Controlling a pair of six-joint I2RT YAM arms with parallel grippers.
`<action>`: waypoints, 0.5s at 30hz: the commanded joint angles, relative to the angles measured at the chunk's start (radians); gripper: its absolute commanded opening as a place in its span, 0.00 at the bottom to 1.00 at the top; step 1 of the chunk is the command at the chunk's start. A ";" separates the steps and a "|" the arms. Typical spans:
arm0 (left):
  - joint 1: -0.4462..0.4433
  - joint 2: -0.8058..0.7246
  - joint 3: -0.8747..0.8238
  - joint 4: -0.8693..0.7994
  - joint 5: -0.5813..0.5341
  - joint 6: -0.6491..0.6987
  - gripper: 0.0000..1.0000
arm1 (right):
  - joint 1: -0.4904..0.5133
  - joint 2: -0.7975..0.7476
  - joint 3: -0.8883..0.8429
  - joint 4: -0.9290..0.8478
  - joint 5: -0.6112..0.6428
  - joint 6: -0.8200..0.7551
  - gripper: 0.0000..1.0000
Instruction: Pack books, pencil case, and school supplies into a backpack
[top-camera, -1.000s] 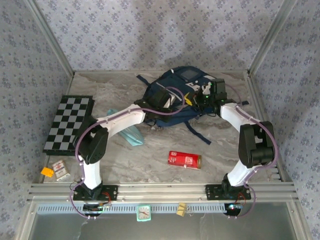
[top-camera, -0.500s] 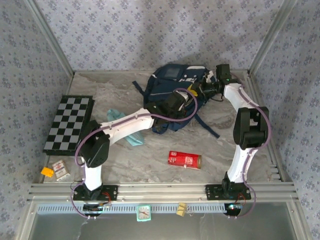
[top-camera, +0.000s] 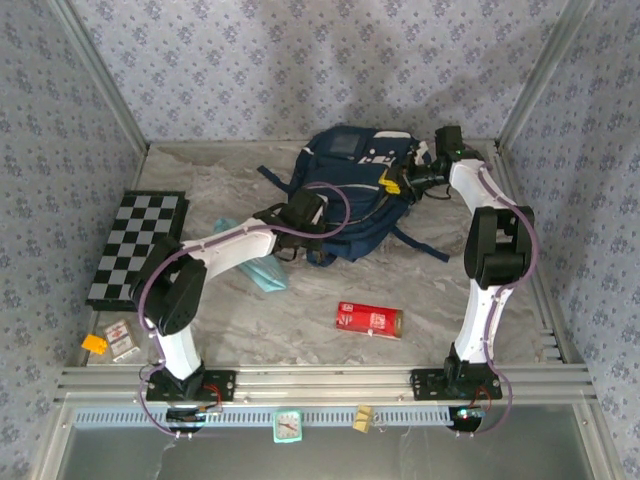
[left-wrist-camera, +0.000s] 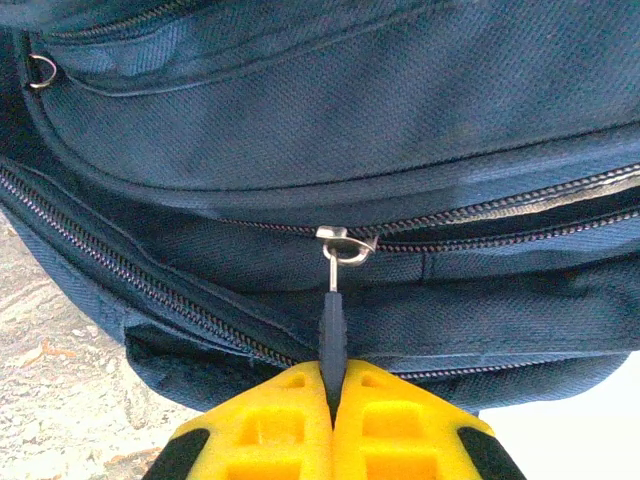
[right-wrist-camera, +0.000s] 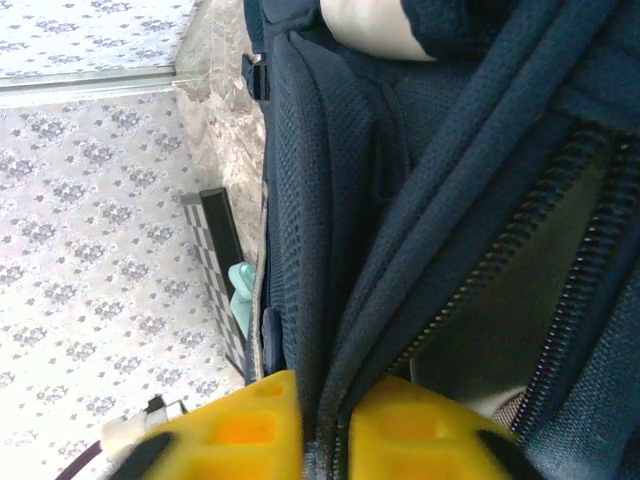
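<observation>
The navy backpack (top-camera: 350, 195) lies at the back of the table, its main zip partly undone. My left gripper (top-camera: 300, 210) is at its near left side, shut on the dark zip pull (left-wrist-camera: 332, 325), which hangs from a metal slider. The yellow fingers (left-wrist-camera: 270, 425) pinch the pull's lower end. My right gripper (top-camera: 395, 183) is at the bag's right side, and the rim of the opening (right-wrist-camera: 330, 330) fills the narrow gap between its fingers. The pale teal pencil case (top-camera: 258, 268) lies partly under my left arm. A red box of school supplies (top-camera: 368, 319) lies in front. The books are out of view.
A chessboard (top-camera: 135, 248) lies at the left. An orange piece (top-camera: 94, 343) and a small card box (top-camera: 123, 340) sit at the near left corner. Dark straps (top-camera: 420, 243) trail from the bag toward the right. Side walls stand close to both arms.
The backpack has shifted toward the back wall. My right arm moved out to the bag's right side. My left gripper moved right, then back left, holding the zip pull.
</observation>
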 joint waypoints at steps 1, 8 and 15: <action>-0.019 -0.027 0.006 0.037 0.052 0.000 0.00 | 0.026 -0.117 -0.091 0.157 0.070 0.047 0.45; -0.022 -0.015 0.027 0.068 0.061 -0.021 0.00 | 0.197 -0.299 -0.350 0.388 0.339 0.205 0.75; -0.019 -0.009 0.026 0.086 0.054 -0.024 0.00 | 0.382 -0.366 -0.524 0.535 0.747 0.387 0.75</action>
